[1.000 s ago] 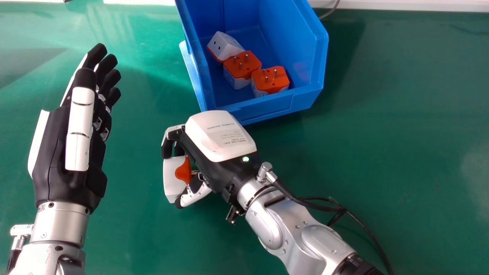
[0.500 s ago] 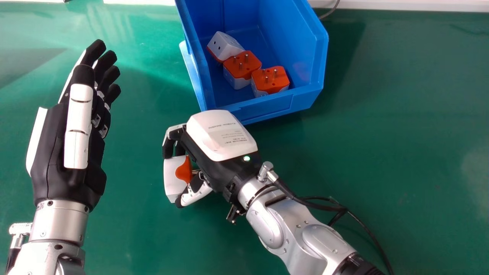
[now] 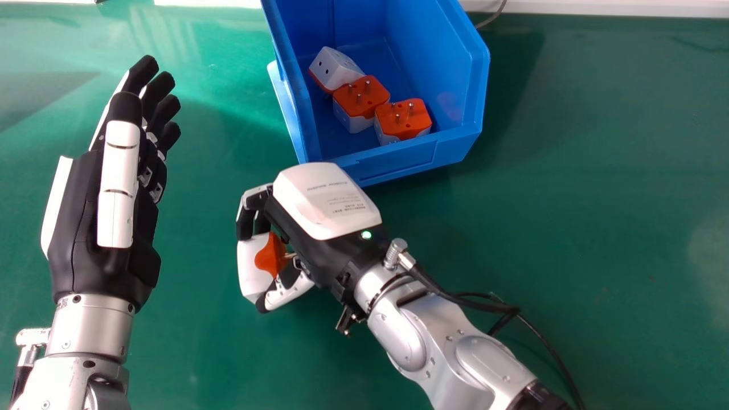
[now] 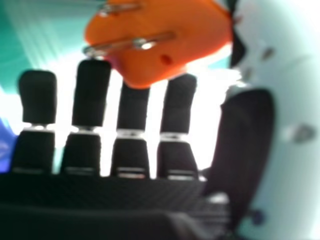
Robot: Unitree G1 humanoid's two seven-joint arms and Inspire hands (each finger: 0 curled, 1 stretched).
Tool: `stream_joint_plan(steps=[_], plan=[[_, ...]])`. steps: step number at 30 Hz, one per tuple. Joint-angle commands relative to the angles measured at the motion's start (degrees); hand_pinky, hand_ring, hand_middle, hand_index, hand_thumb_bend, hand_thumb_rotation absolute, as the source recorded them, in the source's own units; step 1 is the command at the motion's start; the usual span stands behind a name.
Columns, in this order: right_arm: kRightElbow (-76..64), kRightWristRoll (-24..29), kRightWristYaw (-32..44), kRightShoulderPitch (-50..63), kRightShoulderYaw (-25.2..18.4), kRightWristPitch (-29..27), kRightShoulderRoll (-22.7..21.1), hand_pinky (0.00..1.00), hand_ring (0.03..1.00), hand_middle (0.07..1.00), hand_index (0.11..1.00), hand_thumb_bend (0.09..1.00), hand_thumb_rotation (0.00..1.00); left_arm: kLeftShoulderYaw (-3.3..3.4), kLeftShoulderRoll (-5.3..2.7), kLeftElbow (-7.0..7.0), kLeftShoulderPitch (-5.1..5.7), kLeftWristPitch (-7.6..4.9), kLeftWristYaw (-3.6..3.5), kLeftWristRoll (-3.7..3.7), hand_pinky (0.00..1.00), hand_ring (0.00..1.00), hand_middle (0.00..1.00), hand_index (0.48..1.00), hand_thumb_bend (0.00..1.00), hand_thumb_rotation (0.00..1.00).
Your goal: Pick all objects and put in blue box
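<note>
In the head view my right hand (image 3: 324,210) is curled round a white and orange plug adapter (image 3: 250,276), held between fingers and thumb just in front of the blue box (image 3: 393,165). The right hand view shows the adapter's orange face (image 4: 165,35) with its metal pins, beyond the fingers of my right hand (image 4: 132,110) and beside the thumb. Inside the box lie three more adapters: one with its white side up (image 3: 336,68), and two with orange faces and pins up (image 3: 361,97), (image 3: 403,119). My left hand (image 3: 102,222) is at the left, its fingers straight.
Green table surface (image 3: 598,228) surrounds the box. A black cable (image 3: 547,341) runs along the right forearm. Behind the box, a thin grey cable (image 3: 492,20) lies near the table's pale far edge (image 3: 598,8).
My right hand has shifted very slightly left with the adapter in its grasp. My left hand has barely moved. The adapters in the box have stayed put.
</note>
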Motion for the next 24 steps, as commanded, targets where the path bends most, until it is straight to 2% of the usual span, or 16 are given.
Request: stream_joint_plan(steps=[1,7,11,13,17,20,24], plan=[[-3.5,0.3,0.5,0.5,-0.5,0.2,-0.2,0.31,0.429,0.526,0.517,0.496,0.00,-0.32,0.10,-0.68,-0.64,-0.82,0.00,0.71,0.97,0.95,0.94,0.920,0.62,0.89],[-8.9,0.2,1.9,3.5,-0.5,0.2,-1.5,0.31,0.426,0.522,0.519,0.494,0.00,-0.33,0.20,-0.84,-0.94,-0.75,0.02,0.65,0.97,0.95,0.93,0.915,0.62,0.89],[-12.2,-0.2,2.9,5.1,-0.5,0.8,-2.1,0.31,0.424,0.517,0.523,0.493,0.00,-0.34,0.33,-0.79,-1.05,-0.66,-0.31,0.36,0.97,0.95,0.94,0.916,0.61,0.89],[-13.3,-0.1,3.1,5.8,-0.5,0.8,-2.3,0.31,0.424,0.514,0.525,0.493,0.00,-0.35,0.34,-0.85,-1.15,-0.63,-0.19,0.53,0.97,0.95,0.94,0.915,0.61,0.89],[-15.7,0.0,2.9,7.1,-0.6,-0.3,-3.0,0.31,0.423,0.511,0.526,0.493,0.00,-0.20,0.53,-1.02,-1.11,-0.34,-0.25,0.42,0.97,0.95,0.94,0.918,0.61,0.89],[-18.3,-0.1,4.4,8.2,-0.4,0.2,-3.7,0.31,0.422,0.509,0.526,0.493,0.00,-0.27,0.43,-1.40,-1.06,-0.10,0.01,0.52,0.98,0.95,0.94,0.923,0.61,0.89],[-22.1,0.2,5.8,10.3,-0.7,0.1,-4.7,0.31,0.423,0.507,0.526,0.493,0.00,-0.28,0.53,-1.23,-1.22,-0.25,-0.08,0.63,0.98,0.95,0.94,0.925,0.61,0.89]])
